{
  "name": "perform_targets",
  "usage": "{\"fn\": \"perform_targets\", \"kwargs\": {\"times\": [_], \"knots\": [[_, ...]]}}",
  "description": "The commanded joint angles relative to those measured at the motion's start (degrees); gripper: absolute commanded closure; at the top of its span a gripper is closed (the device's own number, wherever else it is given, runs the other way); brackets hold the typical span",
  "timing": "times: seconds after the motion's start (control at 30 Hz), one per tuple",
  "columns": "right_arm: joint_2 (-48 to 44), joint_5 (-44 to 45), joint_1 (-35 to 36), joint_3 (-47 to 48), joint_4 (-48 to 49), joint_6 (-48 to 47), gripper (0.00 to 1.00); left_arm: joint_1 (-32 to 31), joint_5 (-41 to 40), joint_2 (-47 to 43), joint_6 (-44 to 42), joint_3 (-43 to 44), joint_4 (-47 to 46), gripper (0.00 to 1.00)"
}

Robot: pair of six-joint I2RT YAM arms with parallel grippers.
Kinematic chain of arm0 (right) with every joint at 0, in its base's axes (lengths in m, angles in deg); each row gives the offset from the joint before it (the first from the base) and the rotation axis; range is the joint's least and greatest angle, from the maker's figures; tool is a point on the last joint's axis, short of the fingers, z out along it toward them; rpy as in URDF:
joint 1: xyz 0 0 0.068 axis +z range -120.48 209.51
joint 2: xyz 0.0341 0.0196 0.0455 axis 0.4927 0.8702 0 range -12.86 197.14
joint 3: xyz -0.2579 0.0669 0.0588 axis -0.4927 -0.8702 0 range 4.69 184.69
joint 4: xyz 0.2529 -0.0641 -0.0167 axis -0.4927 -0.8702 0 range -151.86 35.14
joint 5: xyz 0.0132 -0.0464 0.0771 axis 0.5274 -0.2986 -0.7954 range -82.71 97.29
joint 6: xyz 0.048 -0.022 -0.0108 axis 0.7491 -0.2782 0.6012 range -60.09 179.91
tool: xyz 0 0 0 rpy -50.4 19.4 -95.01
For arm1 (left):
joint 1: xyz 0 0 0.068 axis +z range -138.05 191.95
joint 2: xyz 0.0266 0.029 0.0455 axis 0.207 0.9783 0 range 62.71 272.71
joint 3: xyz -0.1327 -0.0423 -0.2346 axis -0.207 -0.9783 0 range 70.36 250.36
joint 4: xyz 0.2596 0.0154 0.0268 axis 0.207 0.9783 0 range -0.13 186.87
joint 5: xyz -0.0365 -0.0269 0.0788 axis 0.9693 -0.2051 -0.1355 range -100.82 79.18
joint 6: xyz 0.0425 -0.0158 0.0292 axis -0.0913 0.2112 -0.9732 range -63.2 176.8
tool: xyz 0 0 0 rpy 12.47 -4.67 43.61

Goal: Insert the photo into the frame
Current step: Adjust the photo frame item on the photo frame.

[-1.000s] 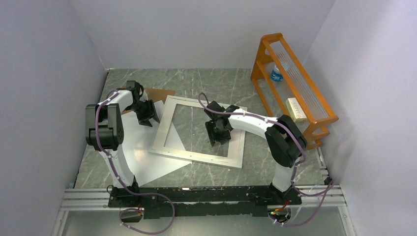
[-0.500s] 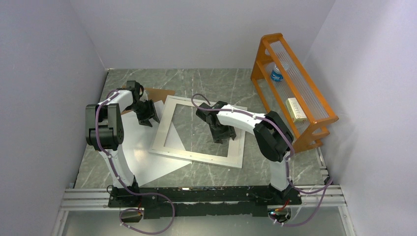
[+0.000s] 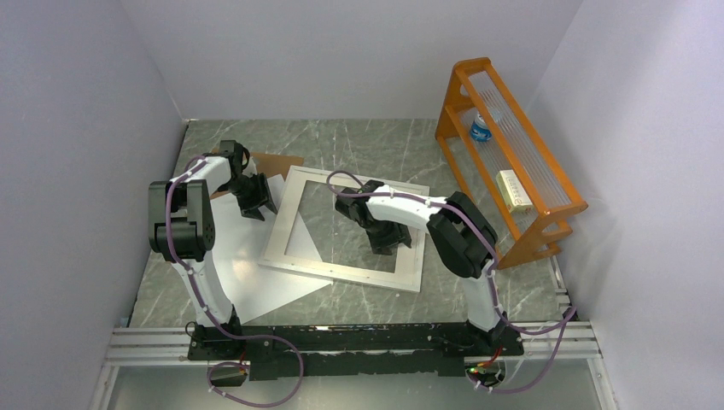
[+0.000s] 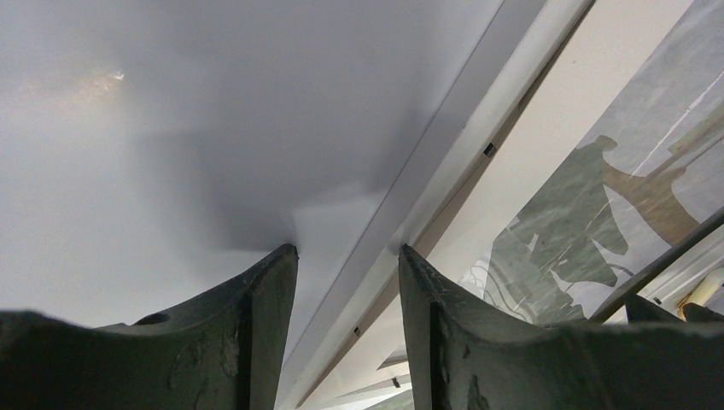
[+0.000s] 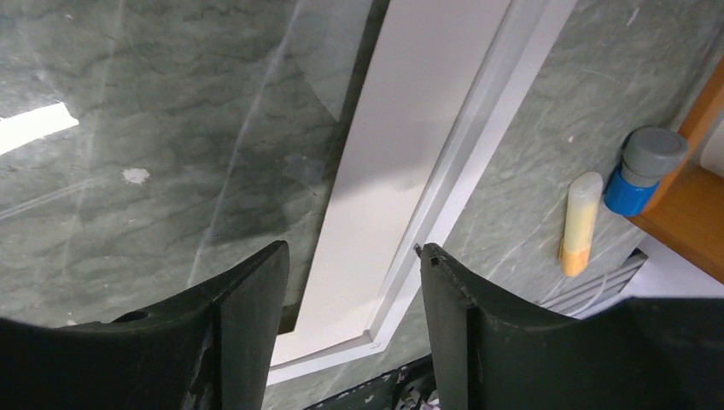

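Note:
The frame [image 3: 280, 232], narrow white border with the tabletop showing inside it, lies flat mid-table. A large white sheet [image 3: 256, 286], plain side up and apparently the photo's reverse, lies to its left, partly under the left arm. My left gripper [image 3: 256, 203] hangs low over the frame's left edge. Its jaws [image 4: 346, 249] are open, straddling the sheet [image 4: 171, 128] and the frame border [image 4: 461, 154], holding nothing. My right gripper [image 3: 389, 241] hovers inside the frame near its right side, open [image 5: 350, 246] above the tabletop and frame border [image 5: 478, 162].
A brown backing board [image 3: 275, 161] lies behind the left gripper. An orange rack [image 3: 512, 154] stands along the right wall, holding a bottle [image 3: 481, 128] and a small box [image 3: 515, 190]. A glue stick [image 5: 579, 224] and a blue capped bottle [image 5: 645, 166] sit by its foot.
The right arm has swung its elbow left. Its gripper has slid toward the frame's right side, jaws opening wider. The left arm has not moved.

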State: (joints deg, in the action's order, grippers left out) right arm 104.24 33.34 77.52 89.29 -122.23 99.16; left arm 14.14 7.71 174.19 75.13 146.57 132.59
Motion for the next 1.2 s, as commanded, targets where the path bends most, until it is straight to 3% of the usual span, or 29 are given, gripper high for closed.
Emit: {"fn": "perform_targets", "kwargs": {"times": [0.0, 0.37, 0.63, 1.17], "knots": [[0.17, 3.04, 0.29, 1.41, -4.15, 2.37, 0.39, -0.70, 0.46, 1.28, 0.62, 0.54, 2.37, 0.47], [-0.33, 2.76, 0.40, 0.31, -5.48, 3.21, 0.44, -0.70, 0.45, 1.46, 0.83, 0.67, 2.48, 0.47], [-2.41, -4.41, 0.51, -1.98, 0.70, 1.54, 0.40, -0.70, 0.60, 1.38, 0.75, 0.43, 2.50, 0.47], [-3.66, 0.97, 0.51, -5.10, -4.67, 4.35, 0.48, -0.70, 0.16, 1.98, 1.08, 0.89, 2.89, 0.48]]}}
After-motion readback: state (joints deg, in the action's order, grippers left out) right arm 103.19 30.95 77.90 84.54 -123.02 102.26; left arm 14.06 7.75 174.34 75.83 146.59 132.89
